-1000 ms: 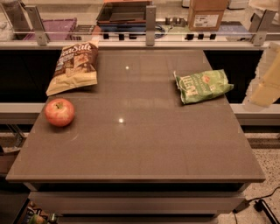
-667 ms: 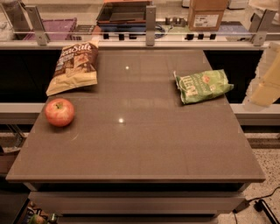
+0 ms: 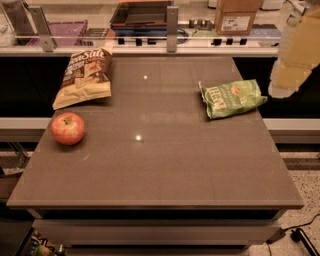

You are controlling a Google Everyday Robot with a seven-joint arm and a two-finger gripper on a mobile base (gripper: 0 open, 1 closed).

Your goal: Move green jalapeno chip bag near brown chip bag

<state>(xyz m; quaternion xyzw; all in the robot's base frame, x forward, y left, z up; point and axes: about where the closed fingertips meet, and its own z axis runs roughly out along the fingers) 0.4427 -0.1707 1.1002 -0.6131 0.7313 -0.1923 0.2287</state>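
Observation:
The green jalapeno chip bag (image 3: 231,98) lies flat near the right edge of the brown table (image 3: 160,170), white lettering facing up. The brown chip bag (image 3: 85,75) lies at the back left of the table, dark top toward the back and tan lower half toward me. My gripper (image 3: 292,60) is a pale, blurred shape at the right edge of the view. It hangs beyond the table's right side, just right of and above the green bag, and is not touching it.
A red apple (image 3: 68,128) sits on the table's left side, in front of the brown bag. Behind the table runs a counter rail with posts (image 3: 172,25), a dark tray (image 3: 142,14) and a cardboard box (image 3: 237,15).

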